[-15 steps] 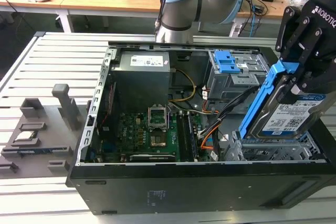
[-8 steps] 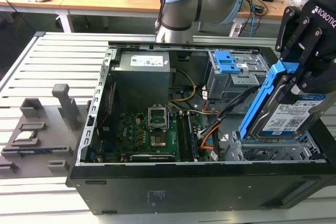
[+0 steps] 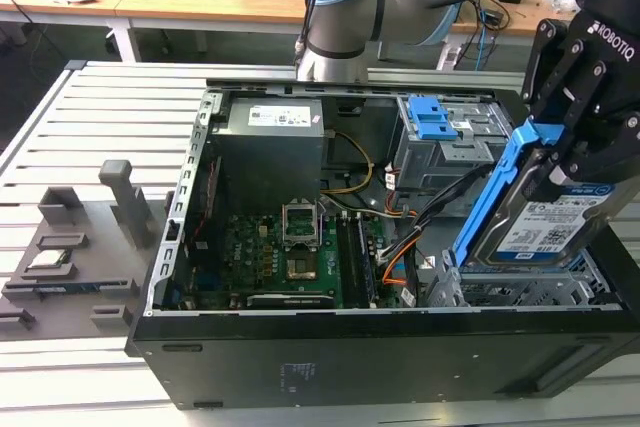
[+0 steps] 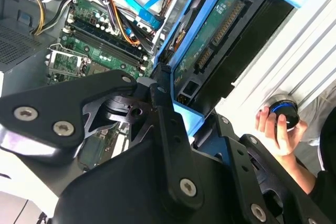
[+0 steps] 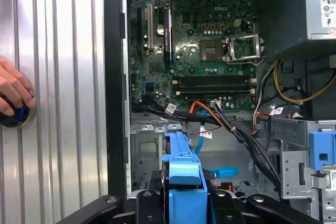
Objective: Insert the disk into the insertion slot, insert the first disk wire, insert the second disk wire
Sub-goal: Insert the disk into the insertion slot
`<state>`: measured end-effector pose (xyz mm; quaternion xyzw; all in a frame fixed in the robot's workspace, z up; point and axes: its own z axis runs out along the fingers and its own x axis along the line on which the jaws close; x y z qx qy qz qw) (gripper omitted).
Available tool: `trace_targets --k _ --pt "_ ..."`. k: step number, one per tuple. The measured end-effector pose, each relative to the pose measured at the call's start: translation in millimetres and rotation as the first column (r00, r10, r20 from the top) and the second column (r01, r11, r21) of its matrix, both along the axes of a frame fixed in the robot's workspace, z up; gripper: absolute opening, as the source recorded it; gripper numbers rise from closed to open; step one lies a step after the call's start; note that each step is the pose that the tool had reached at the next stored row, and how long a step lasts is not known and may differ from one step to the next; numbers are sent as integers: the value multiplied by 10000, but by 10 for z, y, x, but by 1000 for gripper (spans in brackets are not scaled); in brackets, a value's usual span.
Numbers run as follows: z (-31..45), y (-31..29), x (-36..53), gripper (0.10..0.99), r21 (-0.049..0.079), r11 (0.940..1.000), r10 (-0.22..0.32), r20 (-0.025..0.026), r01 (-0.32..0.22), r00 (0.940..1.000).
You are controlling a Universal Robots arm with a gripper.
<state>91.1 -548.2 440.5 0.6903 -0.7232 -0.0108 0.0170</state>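
**Disk held above its bay**

The blue-framed disk [image 3: 535, 222] hangs over the silver perforated insertion slot [image 3: 520, 292], at the exterior view's right end of the open computer case [image 3: 300, 362]. Whether its lower edge touches the cage I cannot tell. The arm [image 3: 340, 17] reaches in from behind the case. Its wrist is bent so that the end effector [image 3: 572, 162] points almost straight down.

The exterior view takes in the slatted metal surface [image 3: 60, 117] and a grey fixture plate [image 3: 70, 247] lying on it beside the case. It also shows the taller grey cage with blue tabs [image 3: 440, 137] just beside the slot.

The first wrist view looks past the disk's blue frame into the bay, where the second disk wire [image 5: 226, 172] lies looped on the floor. There the first disk wire [image 5: 197, 107] runs with other cables along the edge of the motherboard [image 5: 199, 40]. The second wrist view shows the disk's green circuit-board underside.

In both wrist views a person's hand [image 5: 11, 90] [image 4: 275, 129] rests on a round knob with a blue ring [image 5: 13, 118] [image 4: 283, 109], on the surface outside the case.

The end effector is clenched on the disk's upper part, with a finger on each side of the frame.
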Motion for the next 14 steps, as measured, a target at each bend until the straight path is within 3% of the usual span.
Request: trace_targets --k 14 --pt "-406 0 0 369 1 10000 0 -2 0 10000"
